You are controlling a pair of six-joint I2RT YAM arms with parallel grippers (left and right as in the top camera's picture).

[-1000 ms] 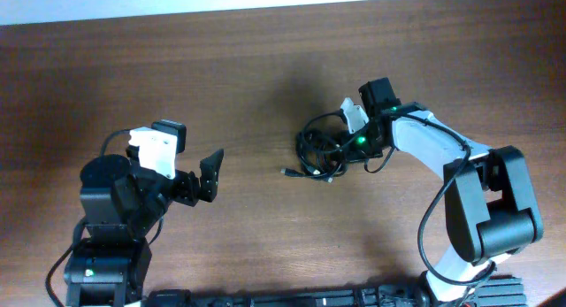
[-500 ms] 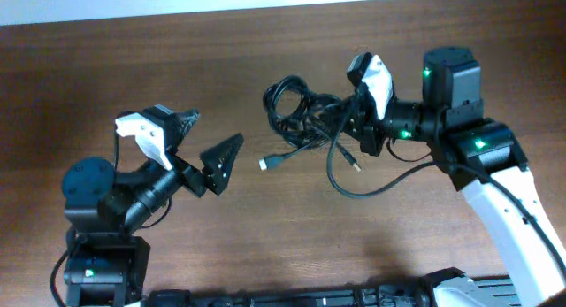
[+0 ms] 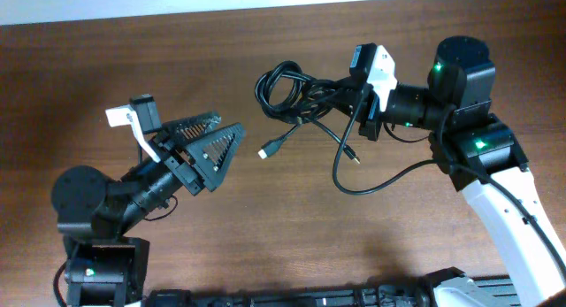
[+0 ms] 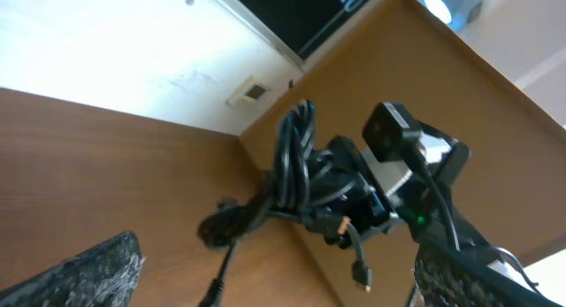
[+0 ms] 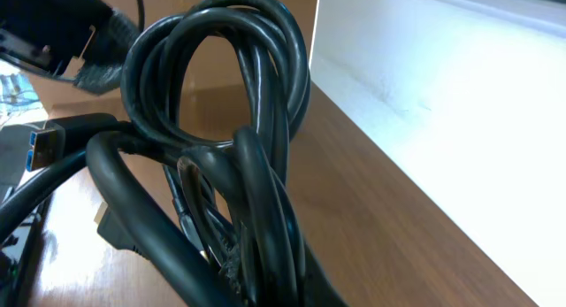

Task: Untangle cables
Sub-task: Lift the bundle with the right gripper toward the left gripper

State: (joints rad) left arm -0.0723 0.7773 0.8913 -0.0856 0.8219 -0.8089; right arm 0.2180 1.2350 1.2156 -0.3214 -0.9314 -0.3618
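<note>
Table (image 3: 265,218) is no longer bearing the cables (image 3: 296,93). A second ago they were lying on it under my right gripper (image 3: 355,102); now I am holding them up in the air, jaws clamping the knotted side of the bundle. My left gripper (image 3: 230,123), which was waiting high and far from the right gripper, is now reaching toward it with fingers spread wide and nothing between them. Lifting is letting gravity sort the bundle for me: the coils are staying bunched beside the right gripper, while one long tail (image 3: 376,179) is sagging below it. The USB plug (image 3: 267,151) and a small plug (image 3: 354,157) are dangling free, which I judge is offering my left gripper an end to take.
</note>
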